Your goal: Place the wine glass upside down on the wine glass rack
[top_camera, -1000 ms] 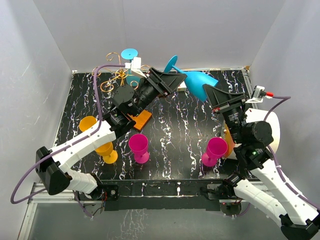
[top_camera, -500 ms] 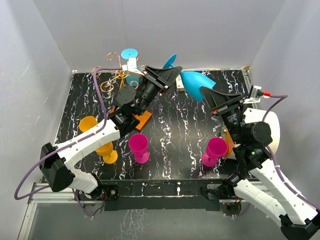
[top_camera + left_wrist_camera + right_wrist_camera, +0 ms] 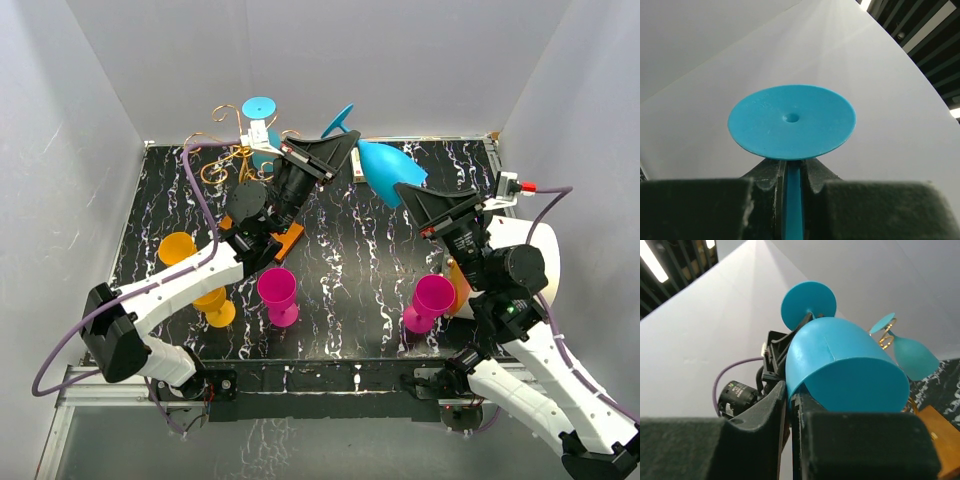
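A blue wine glass (image 3: 383, 168) hangs tilted in the air over the back of the table, held by both arms. My left gripper (image 3: 350, 150) is shut on its thin stem (image 3: 792, 200), just under the round foot (image 3: 791, 122). My right gripper (image 3: 407, 192) is shut on the wall of the bowl (image 3: 845, 372) at its rim, one finger inside and one outside. The wine glass rack (image 3: 228, 150), gold wire on an orange-brown base (image 3: 286, 240), stands at the back left. Another blue glass (image 3: 912, 357) hangs upside down on it.
Two orange glasses (image 3: 178, 248) (image 3: 215, 305) stand at the left. A magenta glass (image 3: 277, 292) stands near the front middle, another magenta glass (image 3: 432, 298) in front of the right arm. White walls close in the back and both sides.
My left gripper has shut on the stem of the blue glass. Both arms and the glass have drifted slightly left, my left gripper also toward the back wall and my right gripper toward the front.
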Available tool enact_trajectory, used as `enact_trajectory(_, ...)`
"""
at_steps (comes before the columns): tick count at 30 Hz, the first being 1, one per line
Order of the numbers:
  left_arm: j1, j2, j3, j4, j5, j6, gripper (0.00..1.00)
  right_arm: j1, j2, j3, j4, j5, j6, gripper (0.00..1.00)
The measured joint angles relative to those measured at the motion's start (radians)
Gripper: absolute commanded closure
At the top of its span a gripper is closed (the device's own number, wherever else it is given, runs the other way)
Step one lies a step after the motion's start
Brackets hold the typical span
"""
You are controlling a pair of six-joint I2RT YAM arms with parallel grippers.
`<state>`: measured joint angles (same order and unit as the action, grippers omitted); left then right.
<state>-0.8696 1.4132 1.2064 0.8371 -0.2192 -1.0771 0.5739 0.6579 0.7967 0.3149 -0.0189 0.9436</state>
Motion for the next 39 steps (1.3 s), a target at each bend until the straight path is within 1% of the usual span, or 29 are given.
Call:
enact_trajectory(1, 0.000, 0.000, -0.002, 0.004, 0.001, 0.008, 1.00, 0.000, 0.000, 0.005, -0.017, 0.001, -0.001, 0.73)
enact_trajectory(2, 0.001, 0.000, -0.004, 0.010, 0.002, 0.019, 1.00, 0.000, 0.000, 0.017, -0.051, 0.000, -0.005, 0.63)
enact_trajectory(4, 0.002, 0.000, -0.004, 0.013, 0.003, 0.049, 1.00, 0.000, 0.000, 0.037, -0.112, -0.002, -0.015, 0.50)
enact_trajectory(8, 0.002, -0.002, -0.007, 0.008, 0.003, 0.125, 1.00, 0.000, -0.020, 0.058, -0.232, 0.013, -0.034, 0.40)
enact_trajectory(11, 0.003, -0.023, -0.033, 0.004, 0.012, 0.222, 1.00, 0.000, -0.049, 0.065, -0.340, 0.043, -0.049, 0.35)
enact_trajectory(16, 0.003, -0.077, -0.064, -0.040, 0.071, 0.432, 1.00, 0.000, -0.063, 0.161, -0.542, 0.119, -0.067, 0.32)
enact_trajectory(18, 0.003, -0.096, -0.073, -0.058, 0.106, 0.529, 1.00, 0.000, -0.056, 0.212, -0.595, 0.135, -0.081, 0.31)
enact_trajectory(22, 0.003, -0.138, -0.112, -0.098, 0.210, 0.727, 1.00, 0.000, -0.028, 0.307, -0.639, 0.127, -0.106, 0.31)
enact_trajectory(28, 0.003, -0.166, -0.140, -0.194, 0.396, 1.007, 1.00, 0.000, 0.048, 0.377, -0.632, 0.000, -0.116, 0.31)
enact_trajectory(32, 0.003, -0.166, -0.143, -0.240, 0.468, 1.148, 1.00, 0.000, 0.116, 0.406, -0.647, -0.072, -0.103, 0.35)
enact_trajectory(39, 0.003, -0.166, -0.145, -0.247, 0.537, 1.265, 1.00, 0.000, 0.172, 0.417, -0.713, -0.091, -0.029, 0.46)
